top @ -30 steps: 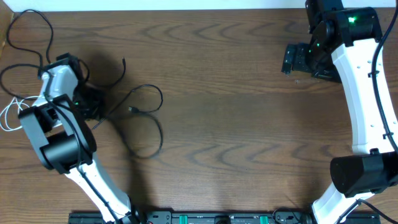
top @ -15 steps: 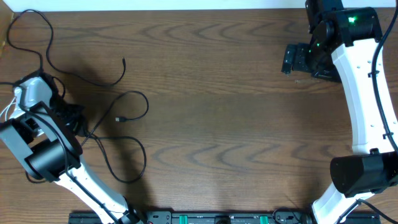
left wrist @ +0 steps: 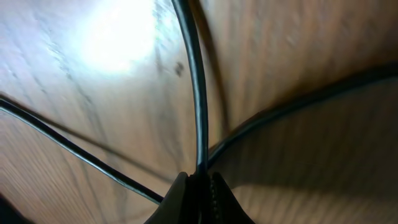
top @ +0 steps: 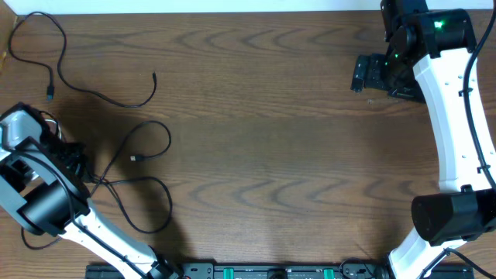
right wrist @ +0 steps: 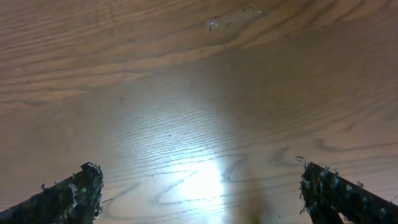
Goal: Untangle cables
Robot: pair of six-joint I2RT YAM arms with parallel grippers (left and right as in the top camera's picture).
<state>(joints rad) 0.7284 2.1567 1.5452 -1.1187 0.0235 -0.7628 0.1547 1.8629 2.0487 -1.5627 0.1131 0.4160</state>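
Note:
My left gripper point(top: 74, 159) is at the table's left edge, shut on a thin black cable point(top: 151, 186) that loops out to its right. In the left wrist view the cable point(left wrist: 193, 87) runs straight up from the closed fingertips point(left wrist: 200, 186), crossed by other black strands. A second thin black cable point(top: 58, 54) lies loose at the back left. The white coiled cable is hidden under the left arm. My right gripper point(top: 370, 74) is open and empty at the back right; the right wrist view shows bare wood between its fingertips point(right wrist: 78, 190).
The table's left edge lies just beside the left arm point(top: 35, 194). The right arm point(top: 453, 132) stands along the right side. A small shiny smear point(right wrist: 230, 18) marks the wood ahead of the right gripper.
My left gripper has moved left and toward the front, dragging the black cable with it. The looped cable has shifted left and its loops have spread. The right arm has not moved.

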